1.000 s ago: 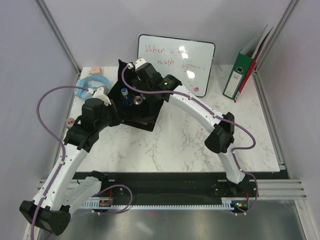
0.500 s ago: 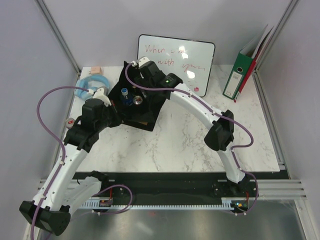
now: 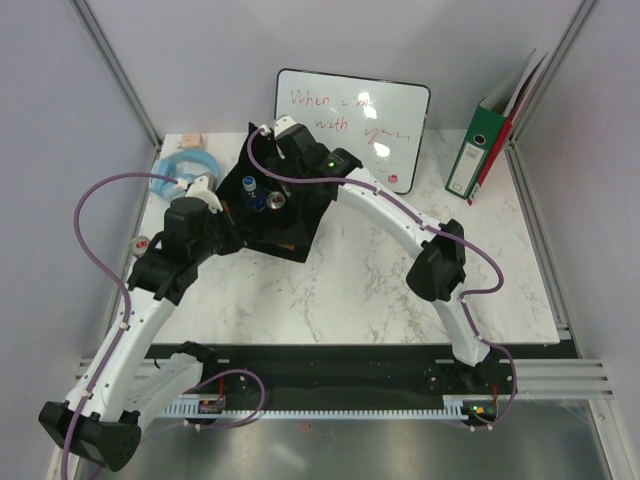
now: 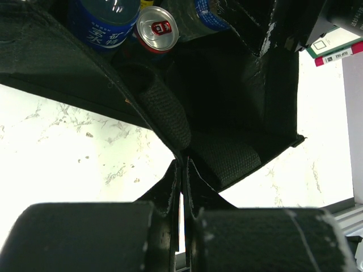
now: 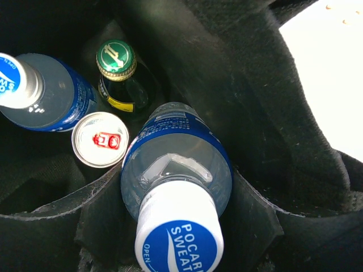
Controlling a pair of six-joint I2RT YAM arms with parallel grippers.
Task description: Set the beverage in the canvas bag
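Observation:
The black canvas bag stands open at the back middle of the marble table. My right gripper reaches down into it, its jaws against both sides of a clear Pocari Sweat bottle with a blue label and white cap. In the top view the right gripper is at the bag's far rim. My left gripper is shut on the bag's near fabric edge, and the top view shows the left gripper at the bag's left corner. Inside stand another blue-label bottle, a silver can and a green-capped bottle.
A whiteboard leans on the back wall behind the bag. A green binder stands at the back right. A blue object and a small pink item lie at the back left.
My right wrist has shifted slightly toward the back wall over the bag. The left arm and the bag have not moved.

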